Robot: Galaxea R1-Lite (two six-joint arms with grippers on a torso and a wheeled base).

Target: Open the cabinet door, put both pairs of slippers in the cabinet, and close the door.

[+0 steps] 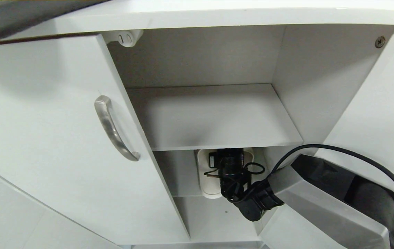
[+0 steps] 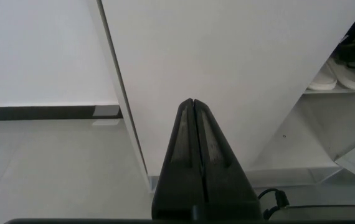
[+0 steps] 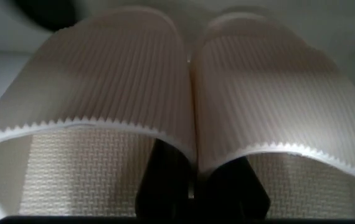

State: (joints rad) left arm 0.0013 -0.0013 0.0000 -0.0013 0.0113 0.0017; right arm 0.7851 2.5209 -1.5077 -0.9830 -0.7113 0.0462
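The cabinet [image 1: 200,17] stands with its right-hand door [image 1: 383,103] swung open and its left-hand door [image 1: 45,121] closed, the curved metal handle [image 1: 112,128] near that door's inner edge. The upper shelf [image 1: 214,117] in the open compartment is bare. Below it, the right arm reaches into the lower compartment, where the right gripper [image 1: 230,169] grasps the pair of cream slippers [image 1: 205,173]. The right wrist view shows the two slippers side by side and touching, ribbed straps uppermost, with one of the dark fingers [image 3: 165,180] under each strap and the adjoining inner sides clamped between them. From the left wrist view the slippers [image 2: 324,79] appear to lie on the lower shelf [image 2: 342,92] inside the cabinet. The left gripper [image 2: 193,149] is clenched, its fingers pressed together with nothing between them, and hangs outside the cabinet above the pale floor [image 2: 40,168], in front of the closed left-hand door.
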